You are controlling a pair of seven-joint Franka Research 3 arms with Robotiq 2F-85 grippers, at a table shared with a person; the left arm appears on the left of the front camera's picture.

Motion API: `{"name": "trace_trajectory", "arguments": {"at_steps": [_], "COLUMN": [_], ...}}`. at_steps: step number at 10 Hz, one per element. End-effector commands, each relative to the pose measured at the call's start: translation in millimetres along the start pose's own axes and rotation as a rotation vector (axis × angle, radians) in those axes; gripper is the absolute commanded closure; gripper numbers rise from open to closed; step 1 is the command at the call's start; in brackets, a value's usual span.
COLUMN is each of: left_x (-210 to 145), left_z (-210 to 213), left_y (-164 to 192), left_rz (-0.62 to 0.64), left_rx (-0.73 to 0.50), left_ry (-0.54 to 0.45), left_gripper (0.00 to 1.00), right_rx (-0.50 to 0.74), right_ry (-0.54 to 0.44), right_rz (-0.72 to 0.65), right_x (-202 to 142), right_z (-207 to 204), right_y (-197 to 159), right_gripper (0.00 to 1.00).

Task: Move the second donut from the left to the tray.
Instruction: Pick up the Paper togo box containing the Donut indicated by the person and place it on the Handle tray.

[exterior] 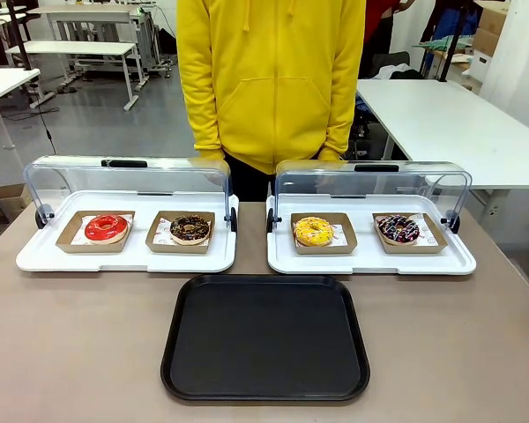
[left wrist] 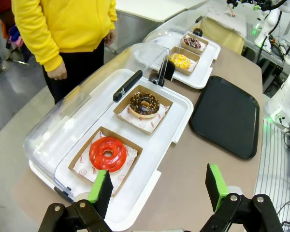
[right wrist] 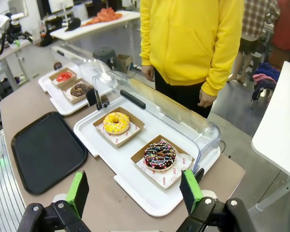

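The chocolate-glazed donut with light crumbs (exterior: 190,229) (left wrist: 144,104) (right wrist: 79,89) rests in its brown cardboard holder on the left white display tray, to the right of the red-glazed donut (exterior: 106,227). The black tray (exterior: 265,337) (left wrist: 225,116) (right wrist: 45,150) lies bare at the table's near middle. My left gripper (left wrist: 158,186) hangs open above the table's left end, short of the red donut (left wrist: 107,153). My right gripper (right wrist: 135,191) is open too, short of the right display tray. Both hold nothing.
Two white display trays (exterior: 35,256) (exterior: 458,263) with raised clear lids stand side by side. The right one carries a yellow donut (exterior: 313,231) and a dark sprinkled donut (exterior: 398,228). A person in a yellow hoodie (exterior: 271,79) stands at the far side.
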State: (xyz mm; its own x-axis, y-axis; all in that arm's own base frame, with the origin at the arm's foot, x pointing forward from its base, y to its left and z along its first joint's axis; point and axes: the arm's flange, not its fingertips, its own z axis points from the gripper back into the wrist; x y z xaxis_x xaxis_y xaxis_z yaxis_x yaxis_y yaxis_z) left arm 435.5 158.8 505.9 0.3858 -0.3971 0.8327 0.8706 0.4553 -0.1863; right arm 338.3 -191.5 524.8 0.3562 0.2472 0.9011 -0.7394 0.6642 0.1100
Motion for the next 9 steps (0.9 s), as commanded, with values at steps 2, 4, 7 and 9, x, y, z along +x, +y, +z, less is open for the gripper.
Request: {"name": "trace_trajectory", "arguments": {"at_steps": [2,4,7,9], "left_x": [1.2,1.2,1.2,1.2], "left_z": [0.6,0.6,0.6,0.6], "left_y": [-1.3,-1.3,-1.3,-1.3], "left_rz": [-0.004,-0.004,-0.004,-0.004], "left_rx": [-0.007,-0.007,-0.007,-0.007], "left_ry": [-0.006,-0.006,-0.006,-0.006], "left_gripper": [0.0,0.0,0.0,0.0], "right_rx": [0.001,0.001,0.001,0.001], "right_ry": [-0.025,-0.025,-0.025,-0.025], "right_rz": [0.025,0.025,0.025,0.025], "right_x": [1.5,1.5,1.5,1.5], "right_z": [-1.1,-1.1,-1.1,-1.1], "right_y": [-3.0,-3.0,-3.0,-3.0], "right_gripper": [0.0,0.0,0.0,0.0]}}
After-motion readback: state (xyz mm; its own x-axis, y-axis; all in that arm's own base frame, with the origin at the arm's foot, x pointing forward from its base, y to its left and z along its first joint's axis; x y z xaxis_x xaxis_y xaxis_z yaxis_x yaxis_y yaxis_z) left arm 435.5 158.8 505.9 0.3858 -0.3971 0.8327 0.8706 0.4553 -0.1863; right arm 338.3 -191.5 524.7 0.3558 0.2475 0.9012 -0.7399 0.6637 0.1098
